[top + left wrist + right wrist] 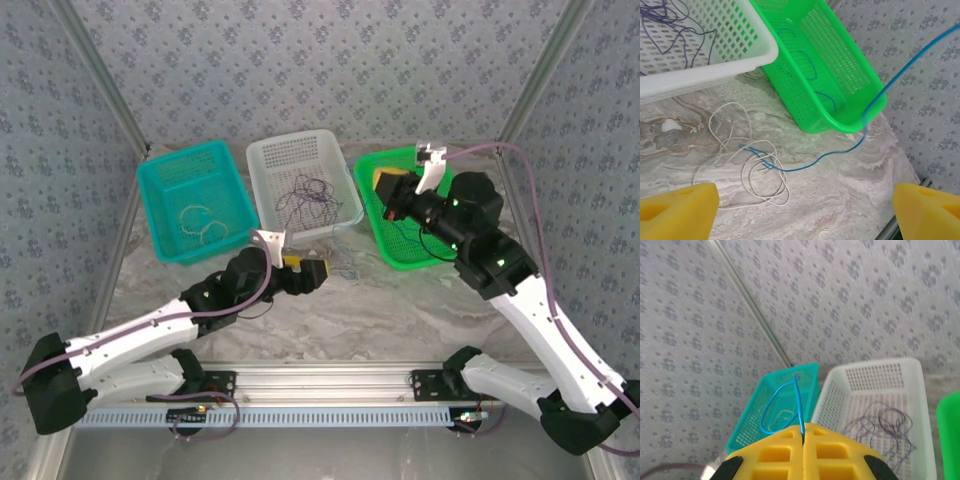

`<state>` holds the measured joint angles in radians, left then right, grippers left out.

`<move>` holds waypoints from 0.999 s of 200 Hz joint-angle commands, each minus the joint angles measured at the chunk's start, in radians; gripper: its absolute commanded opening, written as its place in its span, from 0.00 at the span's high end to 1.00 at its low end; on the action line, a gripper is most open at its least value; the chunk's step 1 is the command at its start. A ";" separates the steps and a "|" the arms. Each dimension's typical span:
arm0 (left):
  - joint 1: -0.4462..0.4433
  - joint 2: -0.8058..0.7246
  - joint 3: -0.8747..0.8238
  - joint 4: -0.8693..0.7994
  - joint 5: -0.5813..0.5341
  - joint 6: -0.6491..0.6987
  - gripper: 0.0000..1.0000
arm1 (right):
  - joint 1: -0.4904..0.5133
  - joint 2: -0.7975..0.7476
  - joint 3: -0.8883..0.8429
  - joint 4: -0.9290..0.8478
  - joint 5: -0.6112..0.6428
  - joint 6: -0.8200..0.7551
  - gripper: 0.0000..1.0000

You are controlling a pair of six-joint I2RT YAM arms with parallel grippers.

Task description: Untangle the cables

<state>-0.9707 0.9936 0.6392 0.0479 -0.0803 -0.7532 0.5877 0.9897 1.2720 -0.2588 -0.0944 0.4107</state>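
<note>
A blue cable [805, 166] lies knotted into cream cable loops [747, 170] on the marble table, then rises past the green basket [830, 117] toward the upper right. More blue cable [810, 70] lies inside that basket. My left gripper [802, 217] hangs open above the tangle, with nothing between its yellow fingertips [677, 210]. My right gripper [803, 432] is shut on the blue cable [797, 400], whose free end loops up out of the pads. That gripper [383, 180] is raised over the green basket [405, 255]. Dark purple cables [305, 195] sit in the white basket [262, 160].
A teal basket [160, 180] at the back left holds cream cable loops [200, 225]. The three baskets stand side by side along the back. The table's right edge and a metal rail [890, 230] run well away from the left gripper. Patterned walls enclose the cell.
</note>
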 commanded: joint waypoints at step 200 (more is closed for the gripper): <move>-0.059 0.174 0.045 0.256 0.038 0.258 0.03 | -0.103 0.304 0.700 -0.431 0.290 -0.335 1.00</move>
<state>-1.0233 1.2289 0.7296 0.2901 -0.0116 -0.4835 0.5526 1.2488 1.9232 -0.5823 0.0669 0.2066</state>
